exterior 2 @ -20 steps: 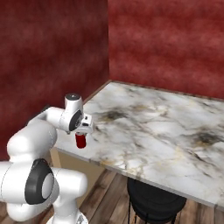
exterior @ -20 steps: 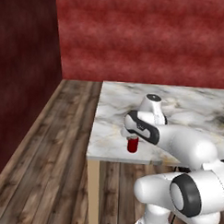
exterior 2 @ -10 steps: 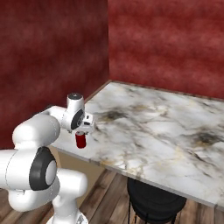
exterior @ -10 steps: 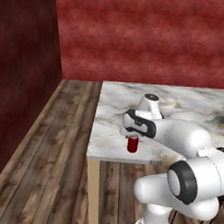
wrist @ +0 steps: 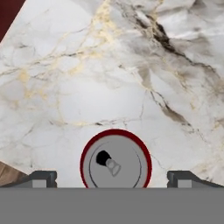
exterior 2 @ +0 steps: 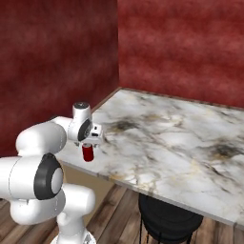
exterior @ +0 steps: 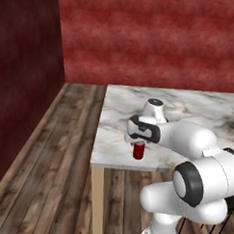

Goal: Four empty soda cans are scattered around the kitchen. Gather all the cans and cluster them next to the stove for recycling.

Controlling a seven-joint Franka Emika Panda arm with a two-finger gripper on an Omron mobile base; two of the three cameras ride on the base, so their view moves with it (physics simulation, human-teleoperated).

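- A red soda can (exterior: pixel 138 151) stands upright on the marble table (exterior: pixel 196 105), close to the near edge, a little below the centre of the left base view.
- In the right base view the same can (exterior 2: pixel 87 153) is at the left centre of the frame, just under the white hand.
- The gripper (wrist: pixel 112 177) hangs directly above the can. In the hand view the silver top with its pull tab (wrist: pixel 115 162) fills the lower middle of the frame.
- The jaws are wide apart. One dark fingertip (wrist: pixel 40 178) is at the lower left and the other at the lower right, with the can between them and a clear gap on both sides.
- Nothing is held yet; I judge that the step in hand is the descent to grasp this can.
- To do it well, the hand should go straight down, so that the can keeps equal room on each side.
- The fingers should reach the middle of the can wall, not only the rim, because an empty can is light and tips easily.
- The closing should be gentle, since a thin can may dent or slide out.
- The can is near the table edge, so a sideways push could send it to the wooden floor (exterior: pixel 64 150).
- After the lift, the can must still travel to the stove, so this task seems far from finished.
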